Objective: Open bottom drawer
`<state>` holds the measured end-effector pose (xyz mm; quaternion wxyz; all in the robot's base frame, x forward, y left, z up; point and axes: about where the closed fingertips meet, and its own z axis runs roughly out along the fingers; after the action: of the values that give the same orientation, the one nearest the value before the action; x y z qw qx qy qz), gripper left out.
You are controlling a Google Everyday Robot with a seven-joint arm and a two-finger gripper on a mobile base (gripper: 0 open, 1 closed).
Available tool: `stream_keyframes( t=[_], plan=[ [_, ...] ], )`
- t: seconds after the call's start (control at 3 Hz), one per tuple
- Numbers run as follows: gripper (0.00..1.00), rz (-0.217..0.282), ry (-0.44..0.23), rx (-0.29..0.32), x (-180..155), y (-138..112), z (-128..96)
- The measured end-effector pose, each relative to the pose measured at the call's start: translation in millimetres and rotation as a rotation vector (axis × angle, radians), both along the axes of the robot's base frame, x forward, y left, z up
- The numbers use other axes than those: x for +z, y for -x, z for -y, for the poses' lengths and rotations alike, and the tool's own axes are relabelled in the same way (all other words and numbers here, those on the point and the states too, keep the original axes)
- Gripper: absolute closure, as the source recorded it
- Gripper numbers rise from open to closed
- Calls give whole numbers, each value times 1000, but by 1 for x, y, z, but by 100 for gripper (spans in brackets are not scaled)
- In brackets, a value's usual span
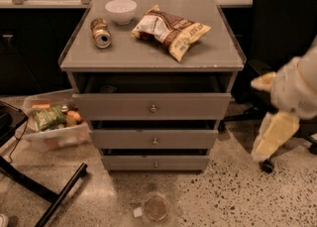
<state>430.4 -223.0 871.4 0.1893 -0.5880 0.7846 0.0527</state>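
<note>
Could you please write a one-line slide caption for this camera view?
Gripper hangs right of the grey cabinet, well apart from the bottom drawer.

No text is legible. Print on the snack bag (171,30) and can (101,32), both atop the drawer cabinet (148,55), cannot be read. End effector (275,134): right of the cabinet.

We see a grey cabinet (148,55) with three fronts in the same flat grey, the bottom drawer (129,163) included, each with a small silvery knob. On top sit a white bowl (121,10), a brown and silver can (101,32) and a brown, white and yellow snack bag (171,30). At three o'clock our gripper (270,144) is pale yellow under a white arm (299,85). The floor (237,196) is beige speckled with black, and the clear bin (54,139) at nine o'clock shows green and orange
</note>
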Motion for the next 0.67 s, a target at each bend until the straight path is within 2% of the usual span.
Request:
stream_keyframes(
  t=[0.33, 0.67],
  plan=[
    [0, -31, -56, -68, -76, 20, -3],
    [0, -117, -62, -111, -177, 31, -28]
  ],
)
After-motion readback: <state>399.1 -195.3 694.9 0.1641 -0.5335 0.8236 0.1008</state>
